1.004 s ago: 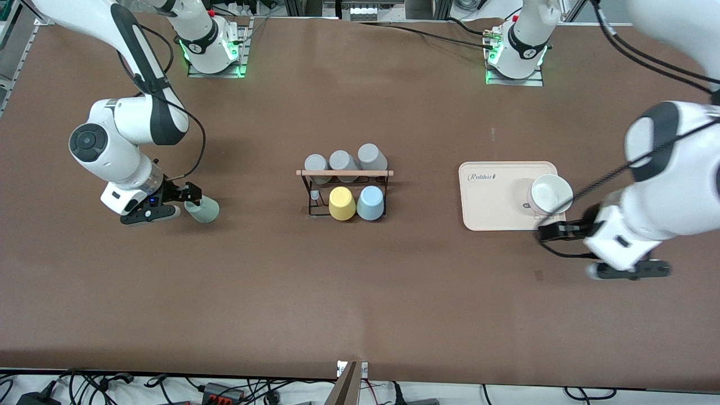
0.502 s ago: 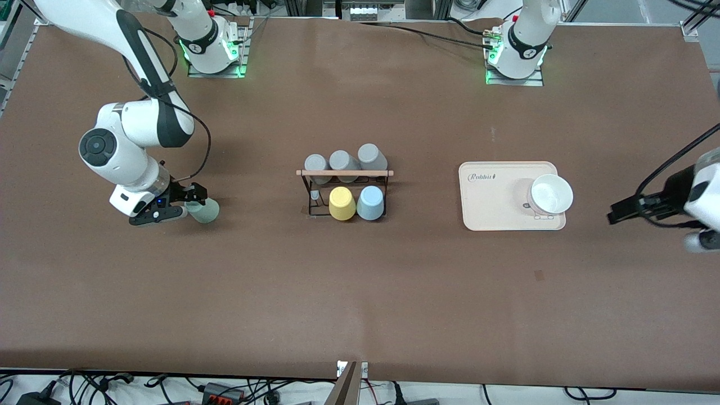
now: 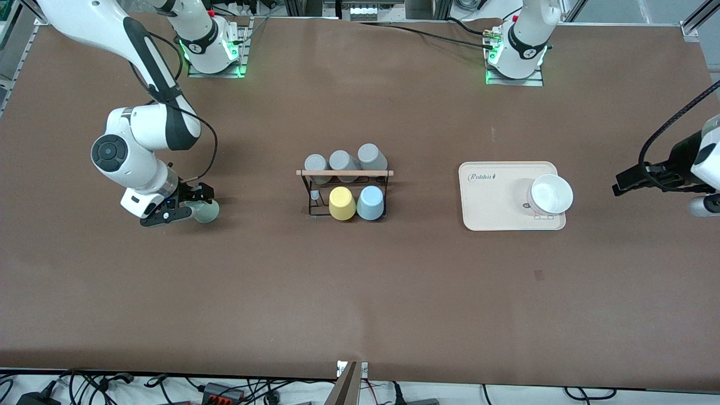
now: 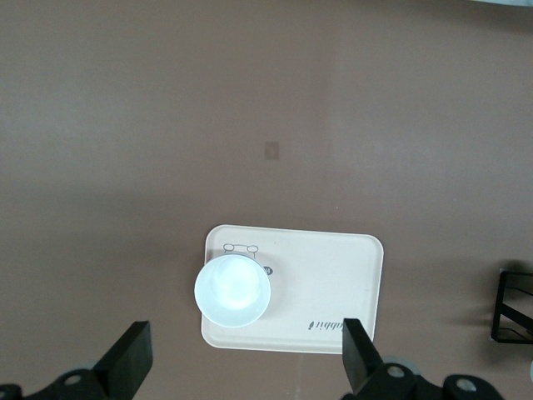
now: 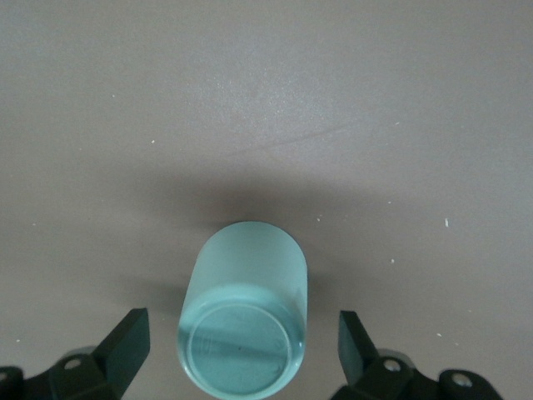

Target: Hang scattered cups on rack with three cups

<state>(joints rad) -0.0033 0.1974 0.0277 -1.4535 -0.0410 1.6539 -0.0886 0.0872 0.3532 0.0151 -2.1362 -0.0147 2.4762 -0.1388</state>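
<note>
The right tool (image 5: 241, 354) straddles the sage-green cup (image 5: 244, 325), spread wide, ungripped; the left tool (image 4: 241, 367) gapes empty.

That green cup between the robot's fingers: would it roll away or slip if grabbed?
The sage-green cup stands upside down on its rim, so it probably won't roll unless tipped. Its smooth, slightly tapered wall might slide in the right gripper's open fingers. It looks stiff and probably light.

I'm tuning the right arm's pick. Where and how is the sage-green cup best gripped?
Probably across its round side wall, coming straight down. The sage-green cup seems to stand upside down on the table, flat base up, between the open fingers of the right gripper, which spread wider than it, so closing there should clamp the wall.
</note>
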